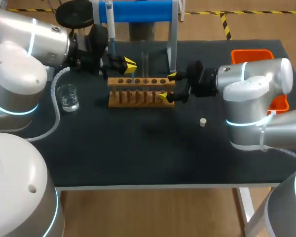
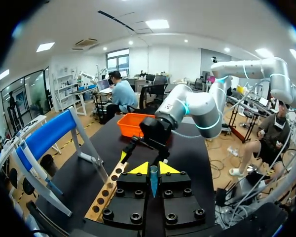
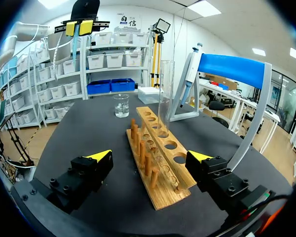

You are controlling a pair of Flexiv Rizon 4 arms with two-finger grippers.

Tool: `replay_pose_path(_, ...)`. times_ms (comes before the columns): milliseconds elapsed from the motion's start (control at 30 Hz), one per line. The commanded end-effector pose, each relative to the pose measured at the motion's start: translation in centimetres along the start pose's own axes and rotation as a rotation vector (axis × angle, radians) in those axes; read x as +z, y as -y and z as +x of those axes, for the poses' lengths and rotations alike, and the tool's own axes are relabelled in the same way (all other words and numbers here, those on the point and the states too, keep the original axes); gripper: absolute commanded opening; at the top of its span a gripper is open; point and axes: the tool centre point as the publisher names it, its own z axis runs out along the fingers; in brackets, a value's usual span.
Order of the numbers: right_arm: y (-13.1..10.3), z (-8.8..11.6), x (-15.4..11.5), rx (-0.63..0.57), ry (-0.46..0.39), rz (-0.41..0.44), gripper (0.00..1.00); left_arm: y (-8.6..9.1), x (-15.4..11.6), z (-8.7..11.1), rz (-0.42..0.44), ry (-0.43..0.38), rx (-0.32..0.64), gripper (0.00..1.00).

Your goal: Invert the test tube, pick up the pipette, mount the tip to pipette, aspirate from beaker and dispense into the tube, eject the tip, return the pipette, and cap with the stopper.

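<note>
While my left gripper (image 1: 130, 65) pinches a slim blue tip (image 2: 153, 180) pointing down over the rack (image 3: 163, 193), the test tube (image 3: 164, 89) stands upright just beside it — right gripper (image 1: 167, 86) spread round the rack's end.

Glass test tube (image 1: 144, 64) upright in a middle hole of the wooden rack (image 1: 140, 94).
Beaker (image 1: 68, 97) of clear liquid well left of the rack; pale stopper (image 1: 203, 122) lies right of it; pipette (image 1: 110, 22) hangs on the stand (image 1: 138, 10) behind; blue tip (image 2: 153, 180) above its left end.
</note>
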Motion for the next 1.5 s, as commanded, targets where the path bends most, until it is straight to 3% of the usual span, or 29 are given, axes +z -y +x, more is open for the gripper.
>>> replay_pose_path(33,0.0,0.1,-0.1,0.0,0.001,-0.001,1.0,0.0,0.0,-0.1,-0.002,-0.003,-0.001,0.0)
replay_pose_path(300,-0.1,-0.4,-0.7,-0.016,0.026,0.005,1.0,0.0,0.0,-0.1,-0.002,-0.003,-0.001,0.0)
replay_pose_path(533,-0.7,-0.5,-4.0,-0.036,0.036,-0.052,1.0,0.0,0.0,-0.1,-0.002,-0.003,-0.001,0.0)
replay_pose_path(900,-2.9,1.6,-8.8,-0.058,-0.087,-0.221,1.0,0.0,0.0,-0.1,-0.002,-0.003,-0.001,0.0)
replay_pose_path(1200,-5.2,4.3,-8.7,-0.052,-0.237,-0.319,1.0,0.0,0.0,-0.1,-0.002,-0.003,-0.001,0.0)
replay_pose_path(1500,-7.3,6.3,-7.4,-0.062,-0.325,-0.375,1.0,0.0,0.0,-0.1,-0.002,-0.003,-0.001,0.0)
